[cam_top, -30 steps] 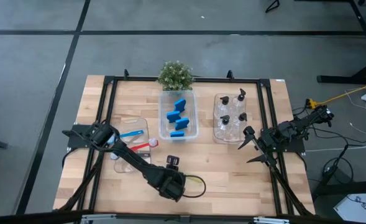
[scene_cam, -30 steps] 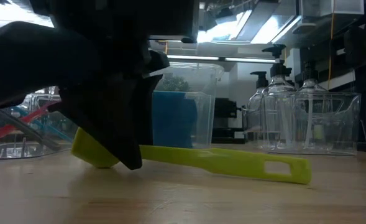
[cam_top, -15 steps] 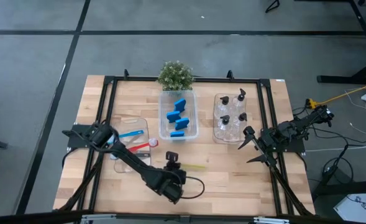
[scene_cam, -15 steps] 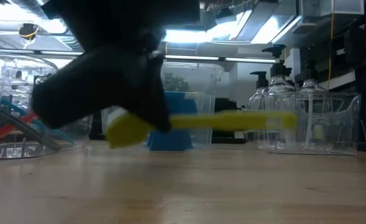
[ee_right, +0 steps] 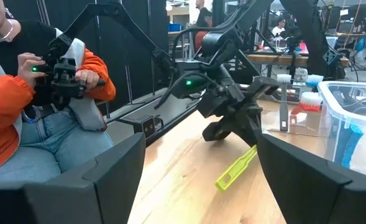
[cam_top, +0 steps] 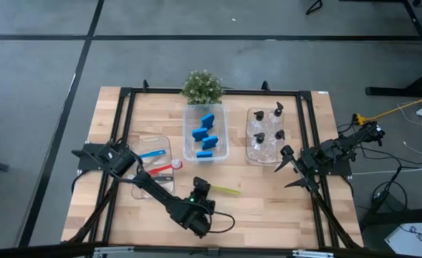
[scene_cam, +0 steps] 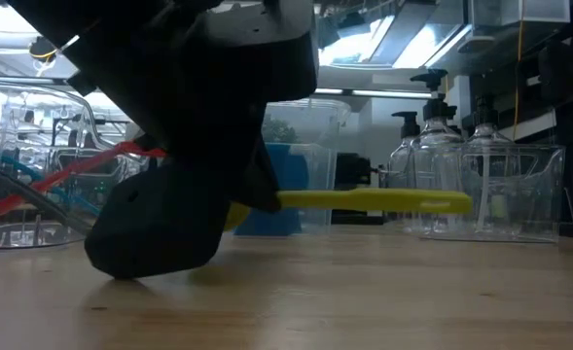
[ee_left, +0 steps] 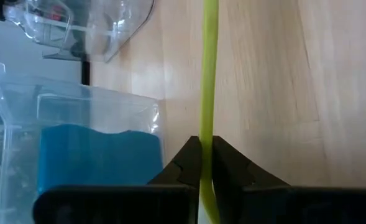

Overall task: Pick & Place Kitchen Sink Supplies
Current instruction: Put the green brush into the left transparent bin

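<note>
My left gripper [cam_top: 202,189] is shut on the yellow-green brush [cam_top: 226,190] near the table's near middle. The brush also shows in the low view [scene_cam: 369,201] and the left wrist view [ee_left: 208,74]. My right gripper [cam_top: 288,166] waits open at the table's right edge, touching nothing. Blue sponges [cam_top: 205,135] lie in the middle clear bin. Pump bottles [cam_top: 268,132] stand in the right bin. Red and blue brushes [cam_top: 157,161] lie in the left bin. My left gripper pinches the yellow-green brush's handle [ee_left: 205,140] between its two fingers [ee_left: 186,163], toward the head end. The head itself is hidden behind the gripper. The brush is lifted clear of the table and lies about level, its free end with the hole [scene_cam: 442,203] pointing to the table's right.
A potted plant [cam_top: 202,86] stands at the far edge behind the sponge bin [cam_top: 222,152]. Bare wood lies between the bins and the near edge. A black frame [cam_top: 125,93] rims the table. A seated person in an orange sleeve [ee_right: 21,93] is beyond the table.
My left gripper has risen and moved toward the far edge with the yellow-green brush. A second ago the brush slanted with its handle end on the table; now it is lifted clear and held level.
</note>
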Available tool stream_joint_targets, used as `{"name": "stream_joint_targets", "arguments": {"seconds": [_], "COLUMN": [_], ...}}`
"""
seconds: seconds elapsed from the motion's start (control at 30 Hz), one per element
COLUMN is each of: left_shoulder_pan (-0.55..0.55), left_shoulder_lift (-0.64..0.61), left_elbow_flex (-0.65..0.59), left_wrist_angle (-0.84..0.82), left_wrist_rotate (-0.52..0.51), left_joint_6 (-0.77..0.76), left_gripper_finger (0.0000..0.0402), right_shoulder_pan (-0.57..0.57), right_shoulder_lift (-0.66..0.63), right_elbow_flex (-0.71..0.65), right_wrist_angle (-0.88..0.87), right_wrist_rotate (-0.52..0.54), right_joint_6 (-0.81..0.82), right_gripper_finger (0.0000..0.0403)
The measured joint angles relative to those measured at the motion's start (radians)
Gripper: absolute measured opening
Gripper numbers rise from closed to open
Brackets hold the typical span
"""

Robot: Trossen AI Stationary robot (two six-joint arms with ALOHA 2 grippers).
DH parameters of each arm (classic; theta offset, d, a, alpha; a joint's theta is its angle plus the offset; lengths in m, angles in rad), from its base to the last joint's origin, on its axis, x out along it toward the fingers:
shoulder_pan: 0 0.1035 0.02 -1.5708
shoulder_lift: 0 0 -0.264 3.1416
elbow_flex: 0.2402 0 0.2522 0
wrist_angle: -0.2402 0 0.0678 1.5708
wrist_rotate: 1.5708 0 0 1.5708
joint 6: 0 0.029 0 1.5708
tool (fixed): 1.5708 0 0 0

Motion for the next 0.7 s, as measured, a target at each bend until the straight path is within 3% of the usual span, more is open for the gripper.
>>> {"name": "stream_joint_targets", "arguments": {"seconds": [0.1, 0.3, 0.7], "left_shoulder_pan": [0.000, 0.017, 0.009], "left_shoulder_lift": [0.000, 0.004, 0.007], "left_elbow_flex": [0.000, 0.004, 0.002], "left_wrist_angle": [-0.003, -0.012, -0.058], "left_wrist_rotate": [0.007, 0.188, 0.284], "left_joint_6": [0.010, 0.102, 0.262], "left_gripper_finger": [0.0014, 0.0028, 0.0034], "right_shoulder_pan": [0.000, 0.000, 0.000], "right_shoulder_lift": [0.000, 0.000, 0.000], "right_elbow_flex": [0.000, 0.000, 0.000], "right_wrist_angle": [0.000, 0.000, 0.000], "right_wrist_rotate": [0.000, 0.000, 0.000], "right_joint_6": [-0.002, -0.001, 0.000], "right_gripper_finger": [0.0308, 0.0308, 0.0308]}}
